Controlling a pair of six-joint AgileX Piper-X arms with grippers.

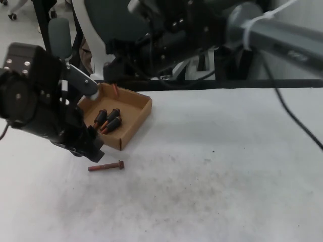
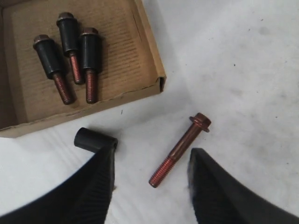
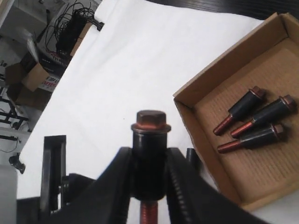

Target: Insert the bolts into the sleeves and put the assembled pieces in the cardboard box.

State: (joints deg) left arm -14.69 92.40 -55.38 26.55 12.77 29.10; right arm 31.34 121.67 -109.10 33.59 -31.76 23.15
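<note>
Left gripper [image 2: 150, 151], open, hangs over the loose bolt [image 2: 180, 150] lying between its fingers [image 2: 91, 191]; right gripper [image 3: 149, 161] clamps an assembled piece [image 3: 150, 140].

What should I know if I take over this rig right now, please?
Left end effector: open above the loose bolt on the bench; a loose sleeve lies just outside the cardboard box.
Right end effector: shut on an assembled piece, not yet boxed.
Done: three assembled pieces lie in the box.
Left: box the held piece, then join the last bolt and sleeve and box them.
</note>
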